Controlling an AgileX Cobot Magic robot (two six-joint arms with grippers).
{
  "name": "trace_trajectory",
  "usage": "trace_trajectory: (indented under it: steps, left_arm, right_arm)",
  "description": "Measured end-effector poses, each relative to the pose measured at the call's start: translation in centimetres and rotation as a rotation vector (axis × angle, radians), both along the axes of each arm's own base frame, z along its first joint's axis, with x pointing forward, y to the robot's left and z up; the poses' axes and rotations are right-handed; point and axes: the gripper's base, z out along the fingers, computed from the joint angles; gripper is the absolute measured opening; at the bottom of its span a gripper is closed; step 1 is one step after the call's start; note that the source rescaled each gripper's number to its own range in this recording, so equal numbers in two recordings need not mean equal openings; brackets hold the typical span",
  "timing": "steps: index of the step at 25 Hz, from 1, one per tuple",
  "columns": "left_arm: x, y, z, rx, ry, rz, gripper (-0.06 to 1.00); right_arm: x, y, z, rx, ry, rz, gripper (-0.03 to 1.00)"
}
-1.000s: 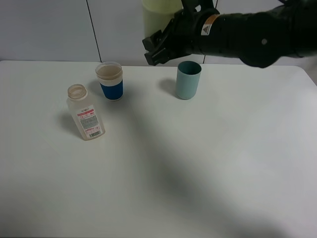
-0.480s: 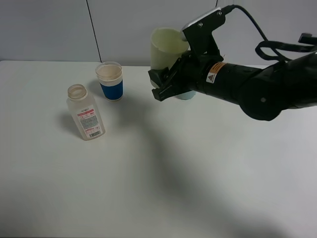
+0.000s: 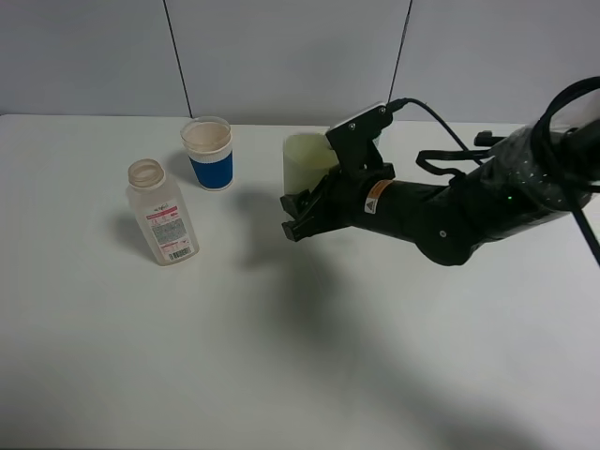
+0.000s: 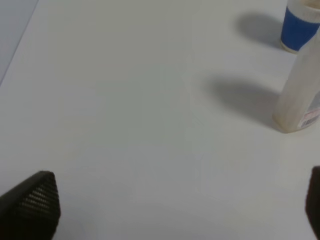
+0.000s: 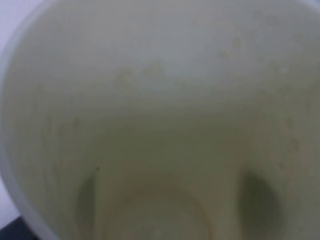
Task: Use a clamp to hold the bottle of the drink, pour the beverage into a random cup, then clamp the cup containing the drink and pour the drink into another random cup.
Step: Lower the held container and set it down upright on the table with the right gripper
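Right gripper (image 3: 298, 214): closed on the pale yellow cup (image 3: 306, 161); the cup was held upright, low over the table (image 3: 300, 356), right of the blue-banded cup.
Cup interior (image 5: 160, 125): filled the right wrist view; contents could not be told.
Left gripper (image 4: 175, 210): fingertips (image 4: 35, 200) were spread wide, nothing held.
Bottle (image 3: 162, 213): uncapped, stood upright at table left.
Blue-banded cup (image 3: 209, 153): stood just behind the bottle.

The table (image 3: 281, 356) is plain white. On it, the bottle (image 3: 162, 212) is clear and cloudy with a red-and-white label. Behind the bottle, a cup (image 3: 209, 153) is blue with a white rim band. The black arm (image 3: 441, 211) carries a pale yellow-green cup (image 3: 305, 159).
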Motion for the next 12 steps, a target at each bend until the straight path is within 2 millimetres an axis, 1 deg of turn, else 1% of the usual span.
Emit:
trace_trajectory:
  steps: [4,12]
  left_arm:
    - [0.0,0.0,0.0,0.000,0.000,0.000,1.00]
    - [0.0,0.0,0.0,0.000,0.000,0.000,1.00]
  right_arm:
    - [0.1,0.0,-1.7,-0.017,0.028,-0.003,0.00]
    - [0.1,0.1,-3.3,-0.030,0.043,-0.002,0.00]
